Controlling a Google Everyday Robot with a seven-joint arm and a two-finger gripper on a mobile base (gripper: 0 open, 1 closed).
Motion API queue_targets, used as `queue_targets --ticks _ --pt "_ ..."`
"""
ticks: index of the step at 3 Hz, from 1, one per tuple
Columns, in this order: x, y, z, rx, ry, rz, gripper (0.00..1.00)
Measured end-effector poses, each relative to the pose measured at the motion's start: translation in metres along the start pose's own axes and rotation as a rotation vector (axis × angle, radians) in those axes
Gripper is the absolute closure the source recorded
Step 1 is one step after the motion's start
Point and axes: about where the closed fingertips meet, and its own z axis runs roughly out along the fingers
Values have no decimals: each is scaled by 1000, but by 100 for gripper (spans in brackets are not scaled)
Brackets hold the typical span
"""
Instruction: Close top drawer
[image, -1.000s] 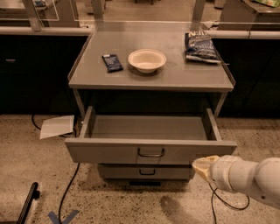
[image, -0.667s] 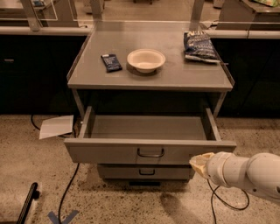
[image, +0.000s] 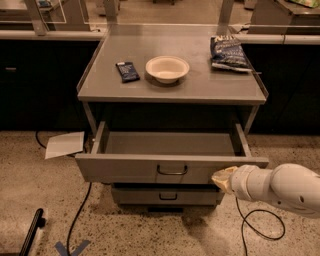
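The top drawer (image: 130, 169) of the grey metal cabinet stands pulled out, an empty shallow tray with a small dark loop handle (image: 172, 170) centred on its front. My gripper (image: 223, 178), on a white arm that enters from the right, is at the lower right part of the drawer's front, touching or nearly touching it. A narrower drawer (image: 167, 195) with a like handle sits shut beneath it.
On the cabinet top (image: 105, 85) lie a dark packet (image: 127, 71), a cream bowl (image: 167, 68) and a blue chip bag (image: 228, 53). A sheet of paper (image: 65, 144) and a black cable (image: 80, 210) lie on the speckled floor at the left. Dark counters run behind.
My arm has moved left, bringing the gripper closer to the right end of the drawer front. The drawer itself stands slightly less far out than before.
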Motion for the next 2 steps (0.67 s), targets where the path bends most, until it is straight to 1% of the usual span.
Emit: queue_targets --ticks 1,2 --pt "-10 -18 8 20 10 -40 100" --pt "-24 -41 11 53 30 -90 100"
